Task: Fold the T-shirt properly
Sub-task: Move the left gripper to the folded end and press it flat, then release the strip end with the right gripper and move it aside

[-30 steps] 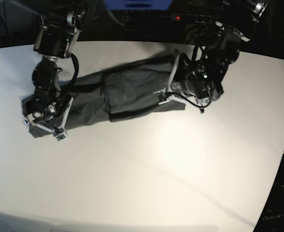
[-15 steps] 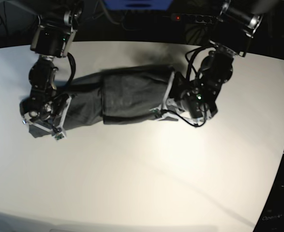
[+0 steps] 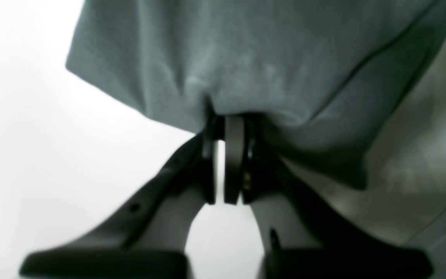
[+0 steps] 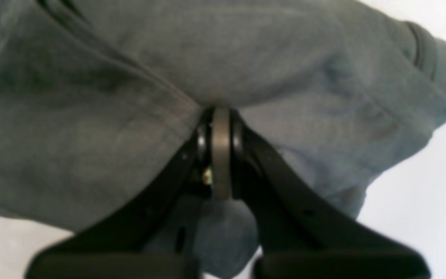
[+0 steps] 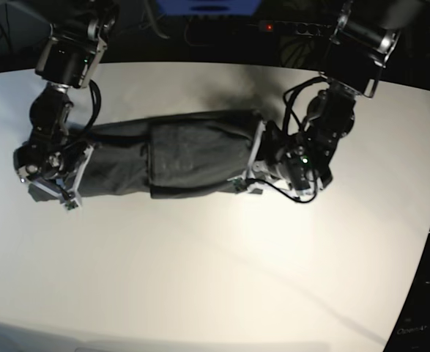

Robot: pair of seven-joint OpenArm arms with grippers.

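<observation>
Cloth of the T-shirt (image 5: 178,154), soft, dark grey and creased, lies as a long narrow band across the white table (image 5: 222,279). The left gripper (image 3: 225,128) pinches one end, the right gripper (image 4: 220,116) the other, both clenched tight.

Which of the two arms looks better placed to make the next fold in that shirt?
Probably the left. Both grippers are pinched shut on the T-shirt, the left gripper at one end, the right gripper at the other. The left's end already has a layer doubled over, so it could likely carry that end across.
</observation>
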